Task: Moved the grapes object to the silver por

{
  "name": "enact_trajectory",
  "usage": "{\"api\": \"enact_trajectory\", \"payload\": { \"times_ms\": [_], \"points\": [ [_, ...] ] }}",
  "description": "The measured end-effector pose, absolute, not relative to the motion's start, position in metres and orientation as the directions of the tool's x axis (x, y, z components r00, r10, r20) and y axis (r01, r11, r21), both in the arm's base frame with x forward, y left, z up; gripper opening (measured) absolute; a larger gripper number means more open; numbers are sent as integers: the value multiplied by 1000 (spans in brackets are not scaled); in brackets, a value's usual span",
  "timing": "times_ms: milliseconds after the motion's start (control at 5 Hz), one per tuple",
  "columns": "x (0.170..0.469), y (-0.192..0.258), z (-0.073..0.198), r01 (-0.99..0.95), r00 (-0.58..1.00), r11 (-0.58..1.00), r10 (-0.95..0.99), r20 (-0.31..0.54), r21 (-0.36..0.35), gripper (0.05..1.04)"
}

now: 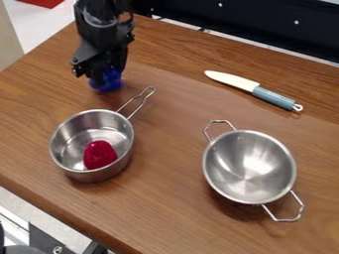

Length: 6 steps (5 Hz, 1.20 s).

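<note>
The black gripper (pixel 102 72) hangs down at the upper left, low over the table, right at the blue grapes (pixel 108 83). It covers the upper part of the grapes, and their lower part shows just beneath it; whether they touch the table I cannot tell. Two silver vessels stand on the table: a pot with one long handle (pixel 64 149) at the left, in front of the gripper, and a two-handled bowl-shaped pot (pixel 248 166) at the right. A red object (pixel 99 154) lies inside the long-handled pot.
A knife (pixel 255 90) with a white blade and blue-grey handle lies toward the back right of the wooden table (pixel 169 208). The long-handled pot's wire handle (pixel 137 101) points up and right, close to the grapes. A black panel (pixel 258 22) runs along the back edge.
</note>
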State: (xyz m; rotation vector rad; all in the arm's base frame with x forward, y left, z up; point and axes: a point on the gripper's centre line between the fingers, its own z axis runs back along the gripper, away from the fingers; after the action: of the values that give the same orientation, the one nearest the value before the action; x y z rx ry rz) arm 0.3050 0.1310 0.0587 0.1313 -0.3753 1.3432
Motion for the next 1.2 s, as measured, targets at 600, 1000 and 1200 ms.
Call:
{"api": "enact_trajectory", "payload": {
  "times_ms": [600,1000,1200],
  "points": [
    [307,126,63,-966,183,224,946,267,-131,1001],
    [290,119,115,-936,241,290,941,237,-199,1000],
    [281,90,113,-898,345,399,901,262,-187,1000]
  ]
}}
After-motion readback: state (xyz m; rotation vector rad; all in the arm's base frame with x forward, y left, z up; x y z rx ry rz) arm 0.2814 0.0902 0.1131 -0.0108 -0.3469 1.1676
